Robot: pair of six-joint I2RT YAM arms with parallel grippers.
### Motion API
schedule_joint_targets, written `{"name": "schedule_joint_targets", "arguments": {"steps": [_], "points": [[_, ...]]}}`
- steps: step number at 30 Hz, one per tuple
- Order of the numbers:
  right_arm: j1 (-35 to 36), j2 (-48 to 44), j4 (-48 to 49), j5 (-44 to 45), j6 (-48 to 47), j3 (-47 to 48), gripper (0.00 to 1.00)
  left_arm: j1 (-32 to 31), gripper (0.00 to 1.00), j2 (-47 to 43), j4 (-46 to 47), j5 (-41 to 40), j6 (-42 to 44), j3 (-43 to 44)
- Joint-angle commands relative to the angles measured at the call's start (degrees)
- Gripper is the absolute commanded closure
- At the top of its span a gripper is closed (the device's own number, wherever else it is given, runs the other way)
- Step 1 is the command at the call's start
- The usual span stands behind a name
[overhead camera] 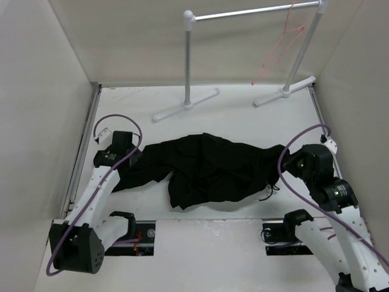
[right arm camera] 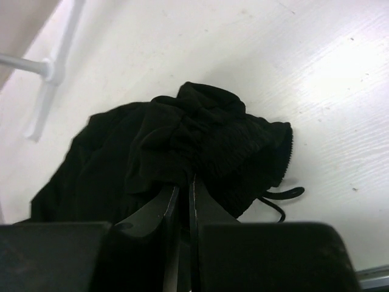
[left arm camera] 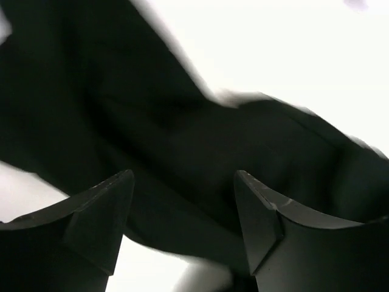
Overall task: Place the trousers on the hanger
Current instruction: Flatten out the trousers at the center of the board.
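One trousers (overhead camera: 206, 170) (crumpled), one hanger (overhead camera: 278, 52); left gripper (left arm camera: 183, 182) gapes empty; right gripper (right arm camera: 185, 190) seemingly pinches trousers.

Grey-white clothes rack (overhead camera: 188, 61) on white table (overhead camera: 243, 115)

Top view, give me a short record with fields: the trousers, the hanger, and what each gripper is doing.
trousers: crumpled in a heap on the table, between the two arms
hanger: empty, hanging on the rack, far right
left gripper: open, at the trousers' left end
right gripper: shut on fabric at the trousers' right end
task state: trousers not yet on the hanger
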Motion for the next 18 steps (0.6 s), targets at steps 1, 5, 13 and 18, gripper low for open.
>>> {"name": "schedule_joint_targets", "arguments": {"steps": [1, 5, 13, 18], "points": [[-1.95, 1.46, 3.57, -1.4, -1.45, -4.0, 0.99, 7.63, 0.34, 2.74, 5.21, -0.15, -1.09, -4.54], [-2.56, 3.48, 0.85, 2.37, 0.13, -7.87, 0.92, 15.18, 0.37, 7.05, 10.49, -0.4, -1.17, -3.06], [-3.88, 8.83, 6.11, 6.17, -8.29, 1.59, 0.2, 20.29, 0.42, 21.54, 13.4, -1.47, 0.76, 1.43], [-6.08, 21.22, 12.97, 6.25, -12.17, 10.21, 0.3, 21.79, 0.49, 26.48, 14.72, -0.93, 2.87, 2.92]]}}
